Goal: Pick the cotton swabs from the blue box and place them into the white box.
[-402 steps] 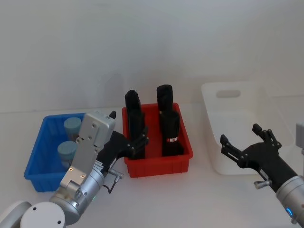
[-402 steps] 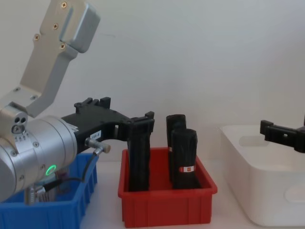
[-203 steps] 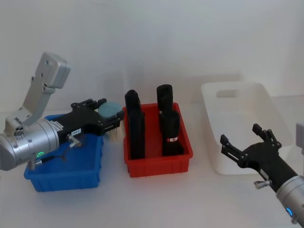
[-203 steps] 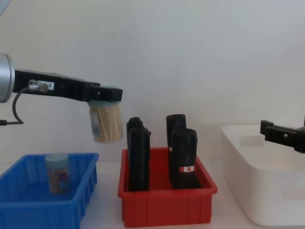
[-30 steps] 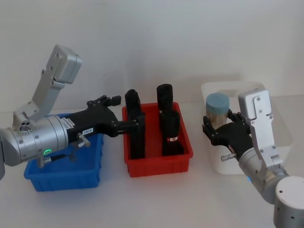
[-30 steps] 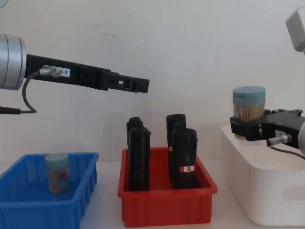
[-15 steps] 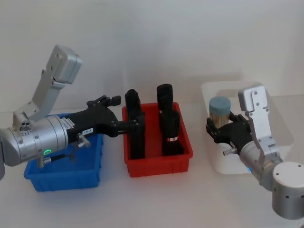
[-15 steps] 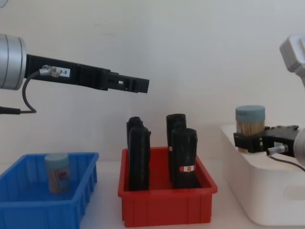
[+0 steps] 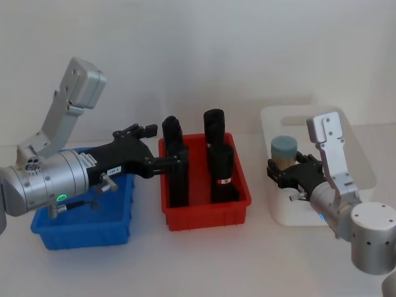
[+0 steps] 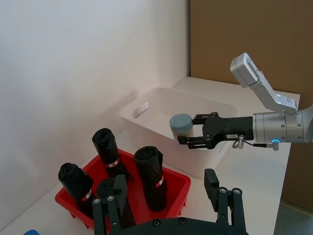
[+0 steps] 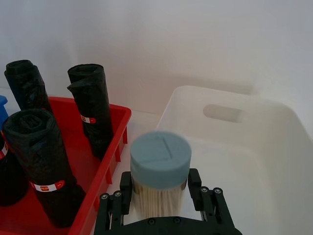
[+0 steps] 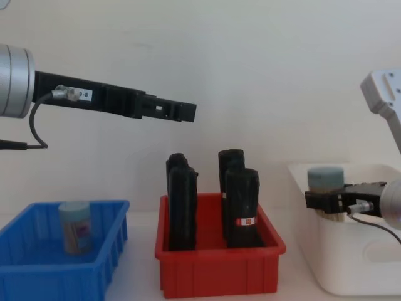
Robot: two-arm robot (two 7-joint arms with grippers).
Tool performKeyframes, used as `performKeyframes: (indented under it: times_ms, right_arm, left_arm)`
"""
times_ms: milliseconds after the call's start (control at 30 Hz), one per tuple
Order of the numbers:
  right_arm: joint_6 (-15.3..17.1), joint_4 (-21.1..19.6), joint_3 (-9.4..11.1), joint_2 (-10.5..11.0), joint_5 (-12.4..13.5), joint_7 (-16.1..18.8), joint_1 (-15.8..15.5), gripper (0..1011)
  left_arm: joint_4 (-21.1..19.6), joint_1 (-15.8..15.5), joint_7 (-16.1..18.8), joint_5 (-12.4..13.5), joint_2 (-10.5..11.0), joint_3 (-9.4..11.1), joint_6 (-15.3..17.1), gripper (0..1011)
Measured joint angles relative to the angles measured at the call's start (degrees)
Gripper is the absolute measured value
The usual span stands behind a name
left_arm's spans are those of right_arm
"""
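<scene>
1. Right gripper (image 9: 283, 171) reaches into the left side of the white box (image 9: 350, 133) and is opening around one jar of cotton swabs (image 9: 284, 150), fingers on either side of its clear body below the cap.
2. This jar stands upright: long axis vertical, cap on top, stick ends pointing down into the tub.
3. From the chest view its cap sits about level with the tub's rim, with the body lower, inside the walls. Cannot tell whether its base touches the tub floor.
4. Appearance: short clear cylinder with a round, flat, pale blue-grey cap, packed tight with thin tan sticks.
5. Second jar (image 12: 76, 226) stands upright in the blue box (image 12: 62, 276) at far left, cap up, apart from both grippers.
6. Left gripper (image 12: 182, 111) hangs well above the table, over the left side of the red bin (image 9: 207, 216). Its fingers are spread and grasp nothing.
7. Red bin sits between the blue box and white box and holds black rolls (image 9: 221, 170), all standing on end.
</scene>
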Motion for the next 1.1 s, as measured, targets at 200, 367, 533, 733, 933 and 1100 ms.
performKeyframes:
  times_ms: [200, 367, 533, 733, 933, 1100]
  right_arm:
    - [0.0, 1.6, 0.2, -0.2, 0.2, 0.4, 0.8, 850]
    - [-0.5, 2.1, 0.4, -0.3, 0.2, 0.5, 1.1, 972]
    - [-1.0, 2.1, 0.5, -0.2, 0.1, 0.3, 1.0, 1001]
    - [-2.3, 1.2, 0.7, 0.0, 0.0, -0.1, 0.6, 1002]
    - [-4.6, -0.6, 0.9, 0.3, -0.3, -0.9, -0.2, 1002]
    - [-6.7, -2.5, 1.2, 0.7, -0.6, -1.7, -1.2, 1001]
  left_arm:
    - [0.0, 0.0, 0.0, 0.0, 0.0, 0.0, 0.0, 1004]
    - [0.0, 0.0, 0.0, 0.0, 0.0, 0.0, 0.0, 1004]
    - [0.0, 0.0, 0.0, 0.0, 0.0, 0.0, 0.0, 1004]
    - [0.0, 0.0, 0.0, 0.0, 0.0, 0.0, 0.0, 1004]
    - [0.0, 0.0, 0.0, 0.0, 0.0, 0.0, 0.0, 1004]
    - [0.0, 0.0, 0.0, 0.0, 0.0, 0.0, 0.0, 1004]
